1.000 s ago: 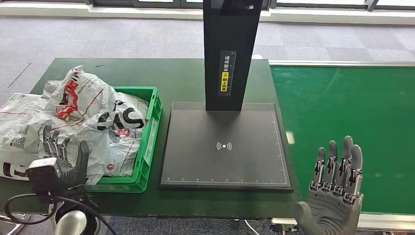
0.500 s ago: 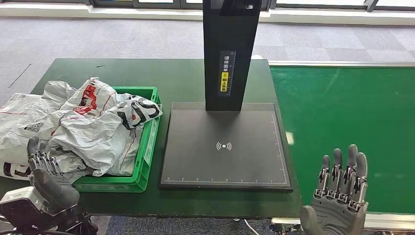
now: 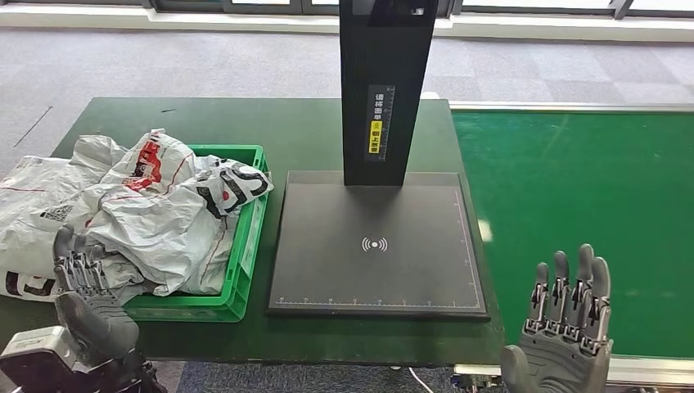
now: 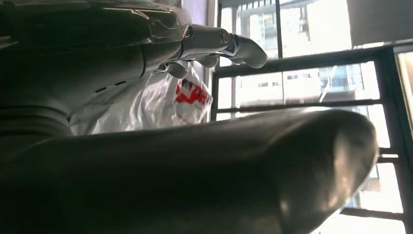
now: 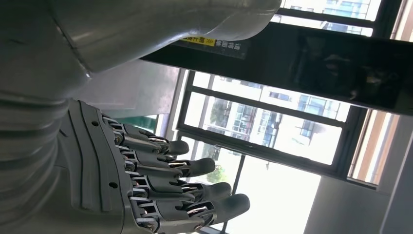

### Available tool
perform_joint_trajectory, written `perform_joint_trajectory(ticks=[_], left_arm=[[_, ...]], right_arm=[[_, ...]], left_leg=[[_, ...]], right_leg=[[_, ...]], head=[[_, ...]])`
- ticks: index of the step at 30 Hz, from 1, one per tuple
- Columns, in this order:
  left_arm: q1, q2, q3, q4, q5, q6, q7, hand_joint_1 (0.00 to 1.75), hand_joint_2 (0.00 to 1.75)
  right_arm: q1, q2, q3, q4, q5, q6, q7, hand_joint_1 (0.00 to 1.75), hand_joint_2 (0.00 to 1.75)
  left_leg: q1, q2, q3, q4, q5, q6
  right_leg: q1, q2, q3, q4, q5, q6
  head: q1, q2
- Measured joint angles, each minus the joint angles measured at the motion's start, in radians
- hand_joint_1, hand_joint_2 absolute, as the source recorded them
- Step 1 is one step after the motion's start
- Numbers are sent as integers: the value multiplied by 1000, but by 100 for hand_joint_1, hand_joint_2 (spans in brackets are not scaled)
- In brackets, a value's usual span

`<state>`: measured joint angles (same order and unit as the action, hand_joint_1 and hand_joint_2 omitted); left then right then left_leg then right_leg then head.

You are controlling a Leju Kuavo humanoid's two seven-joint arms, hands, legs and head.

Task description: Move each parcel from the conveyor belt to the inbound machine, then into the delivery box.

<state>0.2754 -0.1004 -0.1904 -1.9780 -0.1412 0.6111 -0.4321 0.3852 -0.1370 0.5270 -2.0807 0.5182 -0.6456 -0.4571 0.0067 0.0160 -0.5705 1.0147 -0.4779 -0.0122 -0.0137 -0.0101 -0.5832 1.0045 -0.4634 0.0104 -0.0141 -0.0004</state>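
Crumpled white plastic parcels (image 3: 155,217) with red and black print lie heaped in and over the green delivery box (image 3: 249,237) on the left of the dark table. The inbound machine's flat black plate (image 3: 376,246) with its black post (image 3: 385,90) stands in the middle with nothing on it. The green conveyor belt (image 3: 573,188) on the right carries no parcel. My left hand (image 3: 86,295) is low at the front left, fingers apart and holding nothing, just before the parcels (image 4: 160,105). My right hand (image 3: 566,327) is raised at the front right, fingers straight and spread (image 5: 160,180), holding nothing.
Grey carpet floor lies beyond the table (image 3: 245,123). One parcel (image 3: 33,205) spills over the box's left side onto the table. A pale metal rail (image 3: 573,106) borders the belt's far edge.
My left hand has let go of the parcel and drawn back towards me and down. The parcel has settled onto the heap in the box. My right hand has barely moved.
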Motion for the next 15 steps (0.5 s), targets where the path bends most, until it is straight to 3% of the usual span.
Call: perform_joint_trajectory(ticks=[3, 7, 10, 15], left_arm=[[6, 20, -16, -10, 137, -104, -62, 0, 0], [20, 37, -18, -28, 217, -352, -121, 0, 0], [26, 39, -17, -41, 234, -459, -156, 0, 0], [26, 42, -17, -48, 247, -507, -175, 0, 0]], right_arm=[[6, 7, -24, -10, -49, 63, -23, 0, 175], [15, 17, -88, -9, -392, 366, -108, 0, 175], [14, 43, -158, 4, -487, 526, -128, 0, 175], [10, 75, -237, 24, -506, 590, -127, 0, 175]], left_leg=[[0, 0, 0, 0, 0, 0], [0, 0, 0, 0, 0, 0], [0, 0, 0, 0, 0, 0], [0, -1, 0, 0, 0, 0]], right_leg=[[0, 0, 0, 0, 0, 0], [0, 0, 0, 0, 0, 0], [0, -1, 1, 0, 0, 0], [0, -1, 1, 0, 0, 0]], head=[[0, 0], [0, 0], [0, 0], [0, 0]])
